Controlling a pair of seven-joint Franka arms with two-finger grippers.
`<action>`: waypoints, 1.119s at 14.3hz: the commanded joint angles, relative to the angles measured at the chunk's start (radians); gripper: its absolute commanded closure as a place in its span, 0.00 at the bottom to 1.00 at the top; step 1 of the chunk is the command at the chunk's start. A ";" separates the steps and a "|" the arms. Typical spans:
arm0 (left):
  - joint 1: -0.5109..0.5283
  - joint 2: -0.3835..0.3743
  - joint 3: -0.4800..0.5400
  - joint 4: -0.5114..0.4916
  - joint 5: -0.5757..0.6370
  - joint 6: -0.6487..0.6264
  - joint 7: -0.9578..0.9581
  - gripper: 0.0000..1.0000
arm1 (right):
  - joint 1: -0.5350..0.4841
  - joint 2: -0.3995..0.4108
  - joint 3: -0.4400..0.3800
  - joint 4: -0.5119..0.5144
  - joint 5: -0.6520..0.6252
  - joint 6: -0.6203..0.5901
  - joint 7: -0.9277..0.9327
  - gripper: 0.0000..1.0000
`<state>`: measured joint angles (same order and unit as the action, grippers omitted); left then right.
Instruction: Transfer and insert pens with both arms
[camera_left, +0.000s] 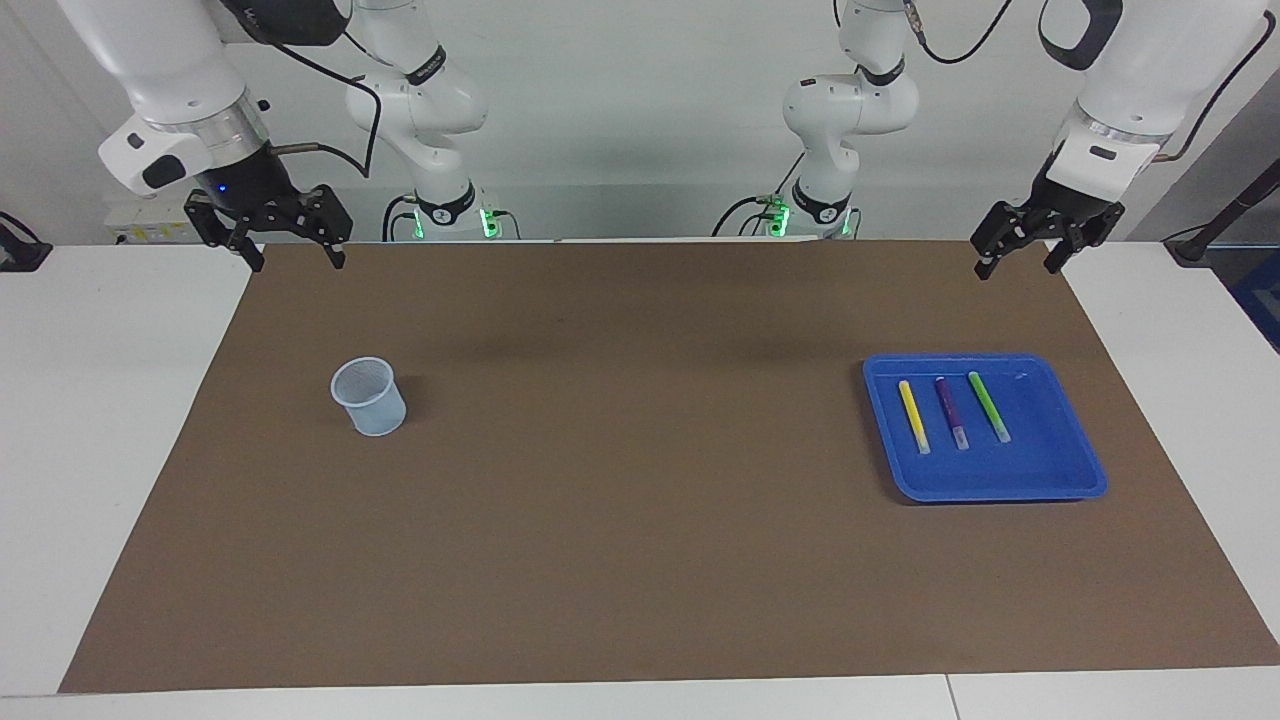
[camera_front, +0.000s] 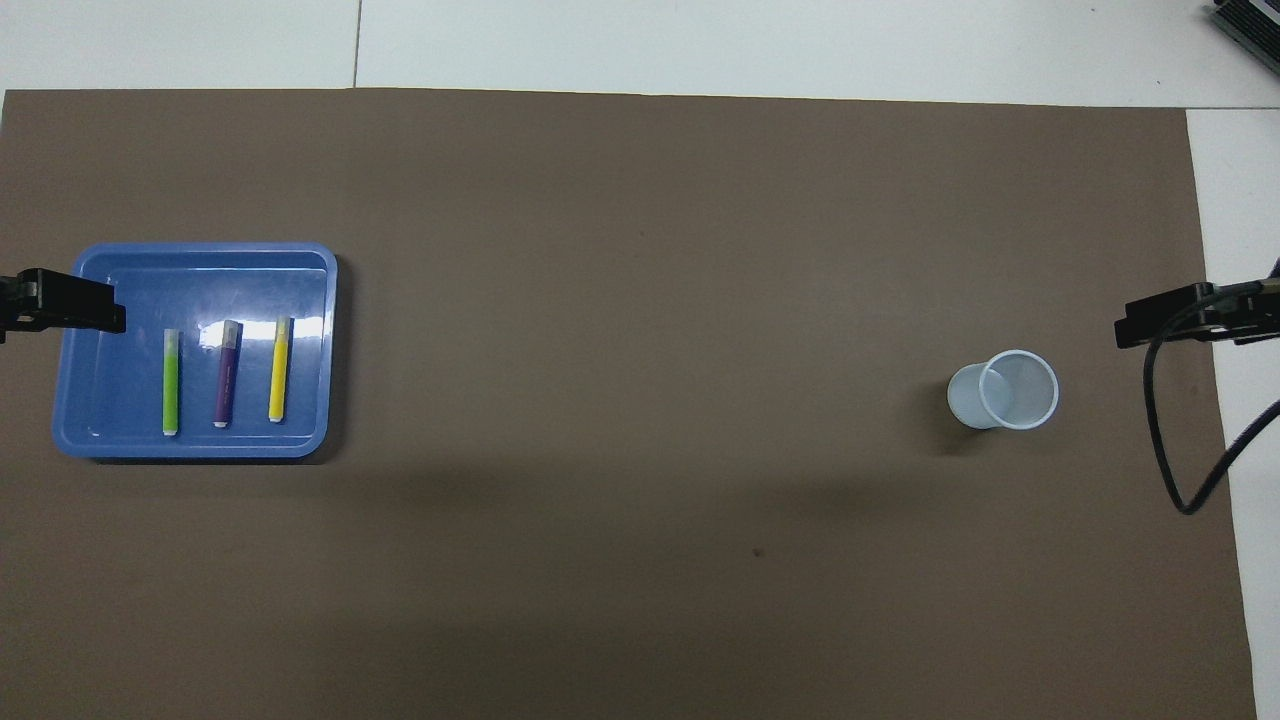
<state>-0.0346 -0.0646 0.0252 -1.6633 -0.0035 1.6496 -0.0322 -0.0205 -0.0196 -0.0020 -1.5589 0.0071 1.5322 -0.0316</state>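
Pens (camera_left: 948, 412) lie in tray (camera_left: 1050, 470), mat (camera_left: 640, 500) edge near.

Glossy plastic tray (camera_left: 1070, 470), matt mat (camera_left: 640, 560)

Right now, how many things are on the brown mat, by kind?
Pens: 3, yellow, purple, green
Blue tray: 1
Pale cup: 1
Total: 5

Blue tray (camera_left: 1040, 482), pale mesh cup (camera_left: 370, 398), well apart on brown mat (camera_left: 640, 560)
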 joint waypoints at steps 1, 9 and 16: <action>0.005 -0.063 -0.001 -0.102 -0.012 0.059 0.003 0.00 | -0.009 -0.016 0.005 -0.016 0.005 -0.001 -0.005 0.00; -0.008 -0.109 -0.002 -0.300 -0.012 0.234 0.015 0.00 | -0.009 -0.016 0.005 -0.016 0.005 -0.001 -0.005 0.00; -0.025 -0.055 -0.004 -0.392 -0.012 0.363 0.018 0.00 | -0.009 -0.016 0.005 -0.016 0.005 -0.001 -0.005 0.00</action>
<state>-0.0487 -0.1270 0.0135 -2.0175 -0.0042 1.9591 -0.0294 -0.0205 -0.0196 -0.0020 -1.5589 0.0071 1.5322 -0.0316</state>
